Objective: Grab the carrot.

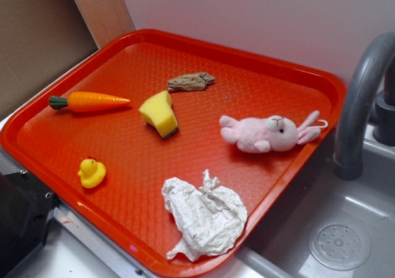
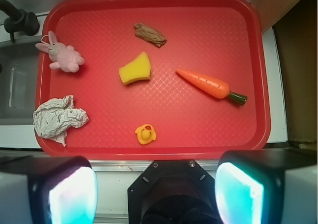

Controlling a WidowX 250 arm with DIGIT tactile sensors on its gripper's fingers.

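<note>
The gripper (image 2: pixel 156 189) fingers sit wide apart, holding nothing — the carrot (image 2: pixel 205 84) lies untouched on the red tray (image 2: pixel 149 149).

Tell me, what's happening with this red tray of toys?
A robot arm is meant to pick up the toy carrot, but nothing is being handled yet. Its gripper is open and hangs high above the red tray, holding nothing. The carrot lies on its side on the tray. Scattered around it are a yellow sponge, a rubber duck, a pink plush bunny, a crumpled paper and a small brown piece. A sink sits beside the tray.
</note>
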